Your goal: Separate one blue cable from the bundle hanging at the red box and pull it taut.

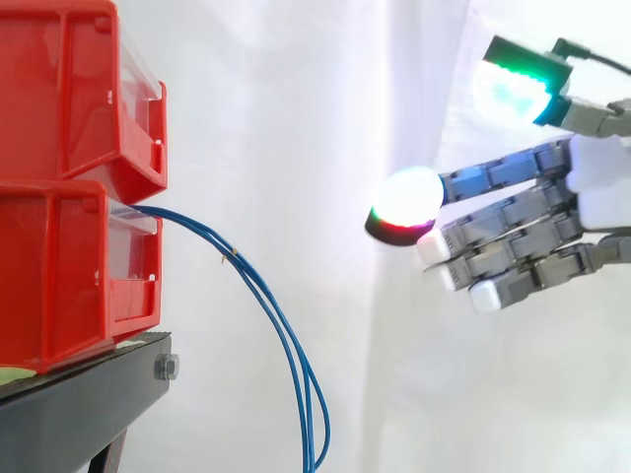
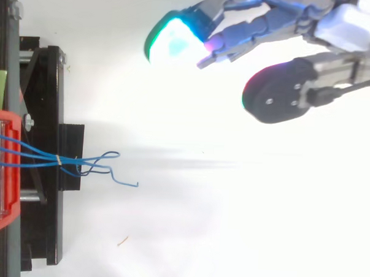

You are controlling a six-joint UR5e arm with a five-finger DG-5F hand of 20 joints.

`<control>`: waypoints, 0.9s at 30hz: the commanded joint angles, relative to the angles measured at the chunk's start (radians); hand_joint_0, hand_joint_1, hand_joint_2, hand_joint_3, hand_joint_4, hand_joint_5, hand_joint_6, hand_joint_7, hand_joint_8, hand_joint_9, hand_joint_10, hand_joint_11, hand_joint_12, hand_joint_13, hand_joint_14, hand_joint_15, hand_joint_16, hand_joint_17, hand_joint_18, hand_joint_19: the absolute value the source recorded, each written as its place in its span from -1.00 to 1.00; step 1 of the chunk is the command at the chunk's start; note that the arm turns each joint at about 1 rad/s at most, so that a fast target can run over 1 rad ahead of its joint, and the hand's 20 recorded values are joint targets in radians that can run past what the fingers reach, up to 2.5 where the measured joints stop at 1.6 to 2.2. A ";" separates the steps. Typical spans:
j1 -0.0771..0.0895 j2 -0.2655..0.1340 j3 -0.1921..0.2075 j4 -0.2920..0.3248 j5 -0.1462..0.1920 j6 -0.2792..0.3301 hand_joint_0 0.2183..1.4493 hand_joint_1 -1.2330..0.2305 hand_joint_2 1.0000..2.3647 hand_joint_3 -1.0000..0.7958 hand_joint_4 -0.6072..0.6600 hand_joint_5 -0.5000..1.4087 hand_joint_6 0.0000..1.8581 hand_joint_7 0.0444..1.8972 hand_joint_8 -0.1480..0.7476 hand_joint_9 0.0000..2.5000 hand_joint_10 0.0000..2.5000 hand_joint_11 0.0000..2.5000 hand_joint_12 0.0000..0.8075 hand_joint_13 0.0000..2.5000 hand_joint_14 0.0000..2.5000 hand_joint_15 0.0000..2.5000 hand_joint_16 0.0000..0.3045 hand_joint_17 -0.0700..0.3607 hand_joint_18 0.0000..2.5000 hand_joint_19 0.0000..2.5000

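Blue thin cables (image 1: 225,246) come out of the front of the lower red plastic bin (image 1: 69,266) as a small loose bundle, bound just in front of the bin by a tiny pale tie (image 2: 59,160). In the side view they leave the bin pointing away from it towards the arm's side, then bend in a long arc and hang almost straight down, slack, past the bottom edge of the view. From above, the strands fan out inside the bin, meet at the tie, then split again into wavy free ends pointing away from the bin.

That lower bin sits on a black metal stand (image 1: 79,414), with a matching upper red plastic bin (image 1: 69,89) stacked on it, before a white curtain (image 1: 296,99).

The robot hand (image 1: 592,197) hangs well apart from the lower bin, higher than its front, touching nothing. Its fingers (image 1: 513,212) are stretched out straight towards the bin, spread and holding nothing, with one pad glowing white and red and another green.
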 commanded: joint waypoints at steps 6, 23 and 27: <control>0.003 -0.078 0.067 0.001 -0.008 0.004 -0.55 -0.12 -1.00 -0.44 0.30 -0.71 -0.46 -0.20 -0.02 -0.51 -1.00 -0.79 -0.11 -0.57 -0.99 -0.79 -0.69 -0.18 -0.58 -0.59; 0.029 -0.198 0.137 0.033 -0.059 0.033 -0.55 -0.14 -1.00 -0.44 0.31 -0.71 -0.46 -0.19 -0.02 -0.51 -1.00 -0.78 -0.11 -0.56 -0.99 -0.78 -0.69 -0.18 -0.57 -0.59; 0.029 -0.220 0.159 0.033 -0.091 0.076 -0.55 -0.14 -1.00 -0.44 0.31 -0.71 -0.46 -0.20 -0.02 -0.51 -1.00 -0.78 -0.11 -0.56 -0.99 -0.79 -0.69 -0.18 -0.57 -0.58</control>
